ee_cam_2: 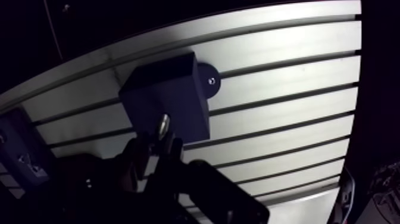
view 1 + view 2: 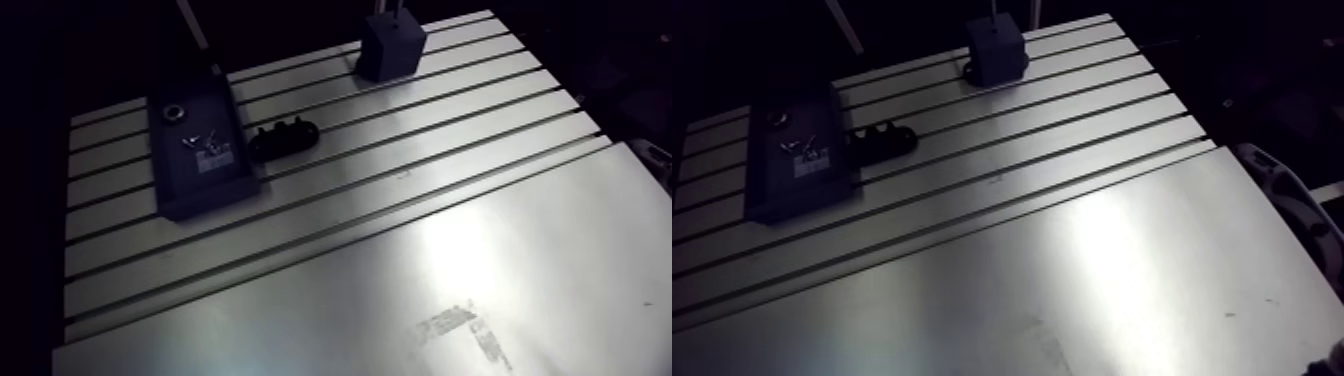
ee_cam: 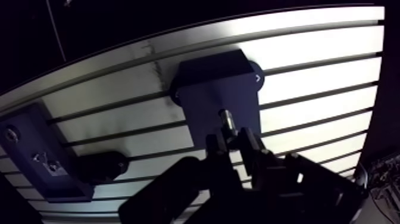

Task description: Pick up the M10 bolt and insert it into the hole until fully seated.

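Insertion step. The end effector (image 3: 232,142), fingers clamped on the M10 bolt (image 3: 226,120), hangs above the dark block (image 3: 205,80). Next, likely: align the bolt with the unseen hole, then descend straight.

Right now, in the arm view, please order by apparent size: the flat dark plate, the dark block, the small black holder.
Flat dark plate, clearly largest.
Dark block, though farthest from the camera.
Small black holder; about as long as the block, but slimmer.
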Available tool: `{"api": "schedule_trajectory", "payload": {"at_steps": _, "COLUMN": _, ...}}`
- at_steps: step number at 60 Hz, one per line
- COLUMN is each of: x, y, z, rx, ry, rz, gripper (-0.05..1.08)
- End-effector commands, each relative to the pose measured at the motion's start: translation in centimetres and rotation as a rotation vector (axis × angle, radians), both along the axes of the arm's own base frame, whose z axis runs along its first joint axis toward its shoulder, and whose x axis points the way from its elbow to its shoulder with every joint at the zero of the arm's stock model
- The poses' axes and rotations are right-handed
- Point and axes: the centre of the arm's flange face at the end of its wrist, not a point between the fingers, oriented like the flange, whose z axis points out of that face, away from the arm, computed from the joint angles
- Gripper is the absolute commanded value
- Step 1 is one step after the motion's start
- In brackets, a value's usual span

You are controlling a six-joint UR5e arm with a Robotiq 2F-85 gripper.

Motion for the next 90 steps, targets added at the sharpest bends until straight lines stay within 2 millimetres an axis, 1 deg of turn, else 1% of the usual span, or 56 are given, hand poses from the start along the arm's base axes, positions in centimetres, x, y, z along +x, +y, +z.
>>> {"api": "schedule_trajectory", "payload": {"at_steps": 1, "x": 0.09, "y": 0.01, "z": -0.12, "rx": -0.002, "ry": -0.003, "rz": 0.004, "gripper": 1.08}}
{"api": "schedule_trajectory", "payload": {"at_steps": 39, "x": 0.26, "y": -0.3, "z": -0.44, "rx": -0.005, "ry": -0.01, "rz": 0.007, "gripper": 1.08}}
{"api": "schedule_trajectory", "payload": {"at_steps": 90, "x": 0.31, "y": -0.2, "z": -0.77, "rx": -0.005, "ry": -0.01, "rz": 0.005, "gripper": 1.08}}
